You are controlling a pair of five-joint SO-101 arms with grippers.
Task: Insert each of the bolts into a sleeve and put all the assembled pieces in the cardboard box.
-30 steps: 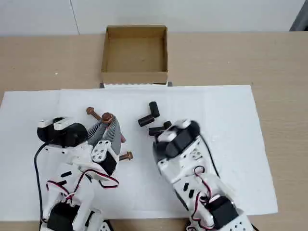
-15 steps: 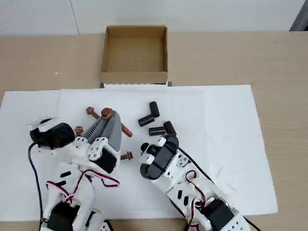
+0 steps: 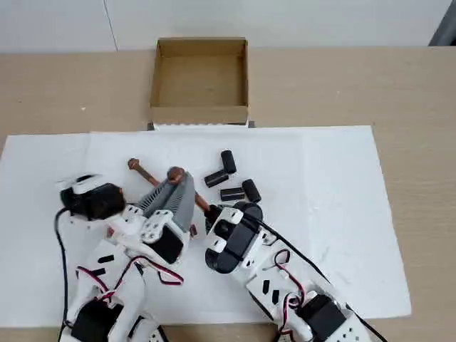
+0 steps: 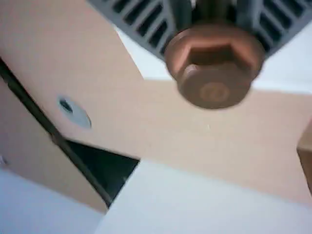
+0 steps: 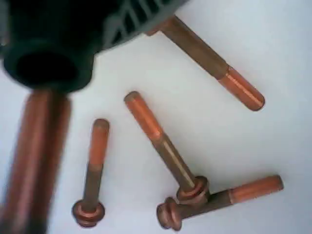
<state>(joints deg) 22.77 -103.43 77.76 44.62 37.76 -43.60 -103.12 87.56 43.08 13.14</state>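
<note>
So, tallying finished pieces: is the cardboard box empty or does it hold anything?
Empty. The high view looks into the cardboard box and shows bare floor, nothing inside.

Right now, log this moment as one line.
left fingers: shut on bolt | right fingers: shut on sleeve | bolt shaft close to sleeve | four loose sleeves on paper | cardboard box: empty

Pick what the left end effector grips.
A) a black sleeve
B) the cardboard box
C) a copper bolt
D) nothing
C: the left end effector is clamped on a copper bolt, whose hex head sticks out in front of the left wrist camera.
</note>
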